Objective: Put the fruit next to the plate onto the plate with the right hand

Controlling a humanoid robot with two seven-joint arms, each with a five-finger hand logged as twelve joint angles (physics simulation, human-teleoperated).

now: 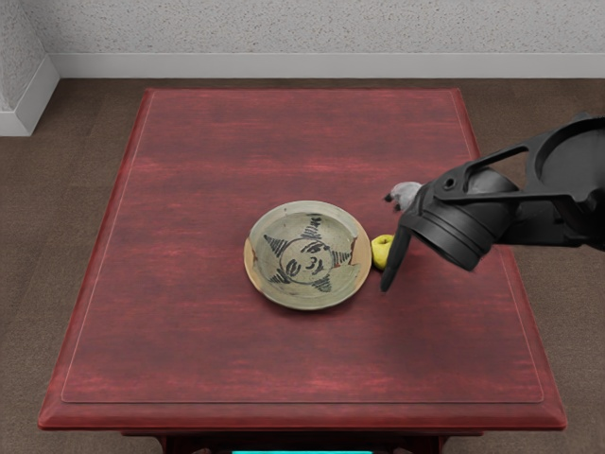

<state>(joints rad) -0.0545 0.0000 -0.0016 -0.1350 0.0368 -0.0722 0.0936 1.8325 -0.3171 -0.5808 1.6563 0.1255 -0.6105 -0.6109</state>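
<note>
Head cam, single view. Findings as I read them from the remote station:

1. Table (189,189): red wood top, seen from above at a slant, brown floor around it, pale wall and skirting at the far end.

2. Plate (269,288): round, greenish-grey w/ dark painted pattern, sits flat approx centre of the table. Nothing lies on it.

3. Fruit (380,250): small, yellow-green, resting on the table surface just beside the plate's right rim, touching or nearly so; can't resolve a gap. It is off the plate.

4. Right hand (405,232): its arm enters from the pic's right edge, bulky black wrist cuff behind it. Hand hangs low over the table directly right of the fruit. One dark finger (392,263) is stretched straight, pointing down and toward me, running along the fruit's right side; whether it touches the fruit I can't confirm. A grey tip shows at the hand's far side, above the fruit. Visible digits are extended, not curled; hand is spread and holds nothing. Remaining digits hidden by the wrist.

5. Fruit not lifted, task step not yet done
</note>
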